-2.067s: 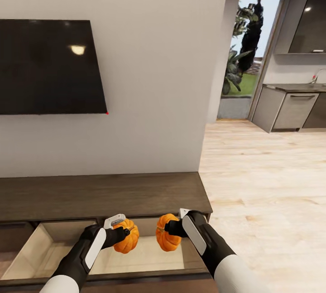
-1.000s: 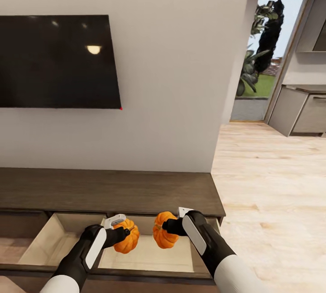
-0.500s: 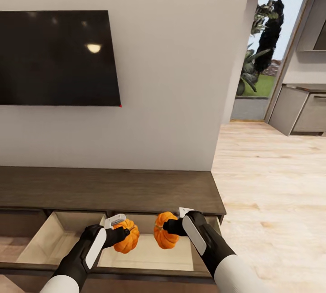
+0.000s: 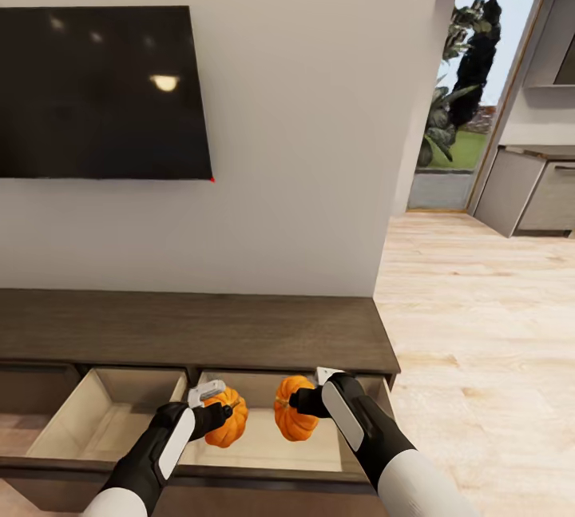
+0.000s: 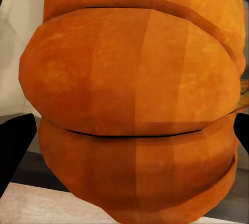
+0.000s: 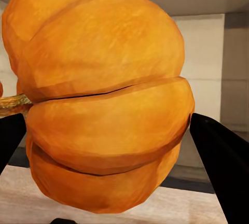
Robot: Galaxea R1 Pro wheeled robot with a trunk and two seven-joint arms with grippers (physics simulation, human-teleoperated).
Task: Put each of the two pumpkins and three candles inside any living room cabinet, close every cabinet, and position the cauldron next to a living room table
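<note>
I have one pumpkin in each tool. The left pumpkin is clamped in my left tool, and the right pumpkin is clamped in my right tool; both hang side by side, a small gap between them, over the open right-hand drawer of the cabinet. In the left wrist view the left pumpkin sits between the two dark finger tips at the picture's edges, and the right wrist view shows the same for the right pumpkin, so I judge both grips firm.

I am holding them above the pale drawer floor, clear of it, because the drop should be short and inside the walls. Both stems appear to point sideways, toward the gap between the pumpkins, so the round ribbed bodies may roll once let go.

The drawer's near front edge lies below my forearms, its far edge tucks under the cabinet top, and a divider separates it from a second open drawer to the left. The right wall sits just beside my right wrist, so I have little room that way. To the right the wooden floor is open toward the kitchen doorway. A dark television hangs on the wall above.
</note>
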